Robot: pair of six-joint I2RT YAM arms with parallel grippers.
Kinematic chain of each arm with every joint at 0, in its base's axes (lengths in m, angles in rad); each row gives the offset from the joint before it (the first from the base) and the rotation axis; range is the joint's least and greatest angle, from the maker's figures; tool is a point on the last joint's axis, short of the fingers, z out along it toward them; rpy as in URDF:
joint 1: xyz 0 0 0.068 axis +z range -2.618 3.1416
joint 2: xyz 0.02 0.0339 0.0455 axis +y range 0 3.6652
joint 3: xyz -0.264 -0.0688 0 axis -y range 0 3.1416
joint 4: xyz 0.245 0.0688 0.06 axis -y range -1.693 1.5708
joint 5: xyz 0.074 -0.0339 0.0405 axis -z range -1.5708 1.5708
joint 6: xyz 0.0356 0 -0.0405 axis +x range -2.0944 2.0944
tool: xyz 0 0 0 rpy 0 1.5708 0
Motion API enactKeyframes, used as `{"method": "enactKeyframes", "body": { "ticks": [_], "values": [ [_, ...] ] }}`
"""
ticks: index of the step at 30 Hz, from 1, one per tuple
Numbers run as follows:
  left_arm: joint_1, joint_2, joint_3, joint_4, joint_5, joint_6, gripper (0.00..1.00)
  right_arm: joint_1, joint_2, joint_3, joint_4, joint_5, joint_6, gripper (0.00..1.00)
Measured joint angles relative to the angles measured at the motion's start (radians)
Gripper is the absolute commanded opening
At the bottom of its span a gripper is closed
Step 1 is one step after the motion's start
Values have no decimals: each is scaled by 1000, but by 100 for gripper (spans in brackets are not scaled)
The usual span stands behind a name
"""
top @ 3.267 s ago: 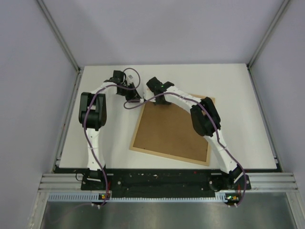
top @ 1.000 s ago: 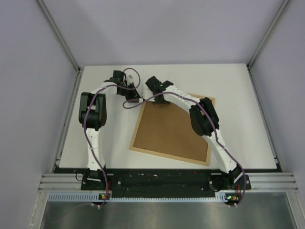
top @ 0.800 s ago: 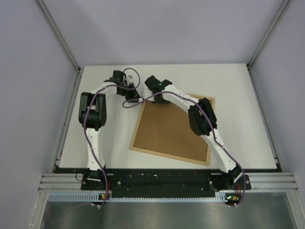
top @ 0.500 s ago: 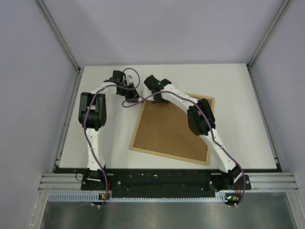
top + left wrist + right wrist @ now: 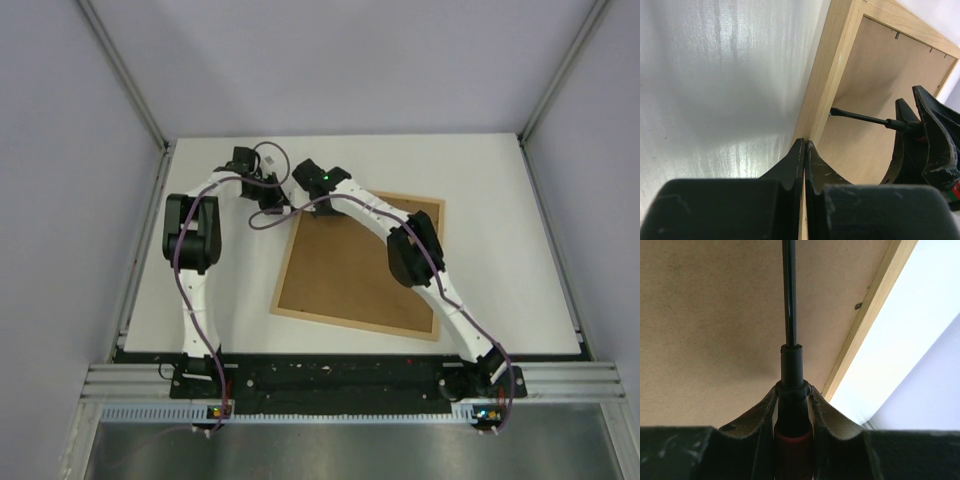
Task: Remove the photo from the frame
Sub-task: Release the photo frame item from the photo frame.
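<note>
The frame point(image 5: 350, 322) lies face down on the white table, its brown backing board point(image 5: 345, 265) facing up; the photo is hidden beneath it. My right gripper point(image 5: 312, 190) hovers over the frame's far left corner, shut on a screwdriver point(image 5: 789, 300) with a black shaft and a black-and-red handle. In the left wrist view the screwdriver's tip point(image 5: 832, 111) touches the inner edge of the wooden rim point(image 5: 832, 65). My left gripper point(image 5: 805, 145) is shut with nothing in it, its tips resting on that same rim beside the right gripper point(image 5: 925, 135).
Small metal tabs point(image 5: 896, 35) sit along the rim's inner edge over the backing board point(image 5: 875, 85); another tab point(image 5: 858, 305) shows in the right wrist view. Bare white table point(image 5: 500, 170) surrounds the frame. Grey walls and metal posts enclose the workspace.
My right gripper has moved left toward the frame's far left corner with the screwdriver. The frame has shifted slightly left, and the left gripper has edged left with it.
</note>
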Motion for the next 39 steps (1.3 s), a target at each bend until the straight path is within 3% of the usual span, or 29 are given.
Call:
{"method": "enactKeyframes", "body": {
  "ticks": [11, 27, 28, 35, 39],
  "values": [
    [5, -5, -5, -4, -9, 7, 0, 71, 0, 13, 12, 162, -16, 0],
    [21, -15, -24, -18, 9, 7, 0, 104, -8, -7, 57, 277, -40, 0],
    [21, -16, -24, -20, 8, 9, 2, 104, -19, -31, 73, 275, -32, 0],
    [16, -15, -7, -63, -11, 29, 39, 105, -190, -274, 144, 105, 40, 0],
    [7, -14, 33, -74, -50, 41, 45, 93, -403, -363, 175, -54, 122, 0]
  ]
}}
